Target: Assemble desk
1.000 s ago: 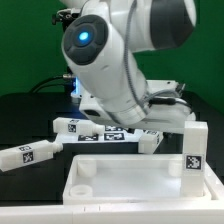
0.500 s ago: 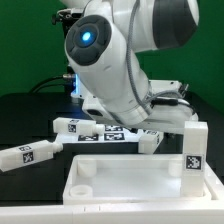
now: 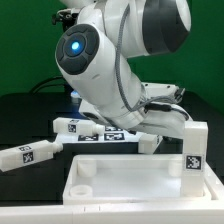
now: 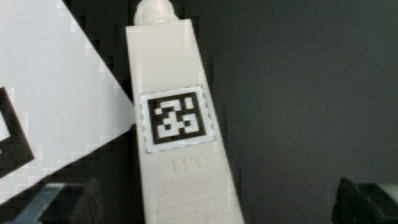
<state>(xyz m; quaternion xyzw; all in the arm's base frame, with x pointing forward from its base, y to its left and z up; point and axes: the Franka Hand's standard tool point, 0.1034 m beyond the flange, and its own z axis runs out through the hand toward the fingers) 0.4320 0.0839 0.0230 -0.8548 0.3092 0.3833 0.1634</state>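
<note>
The gripper, jaws spread wide, hovered over a loose leg lying beyond the tabletop, whose right corner bore a standing leg; an off-centre squeeze risked skidding or twisting the loose leg.

White tabletop flat, leg upright

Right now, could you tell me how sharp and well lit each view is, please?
Exterior view: the arm looms close and slightly soft, its blue light glaring; the tabletop is evenly lit. Wrist view: the leg is soft-edged, yet its tag is distinct.
</note>
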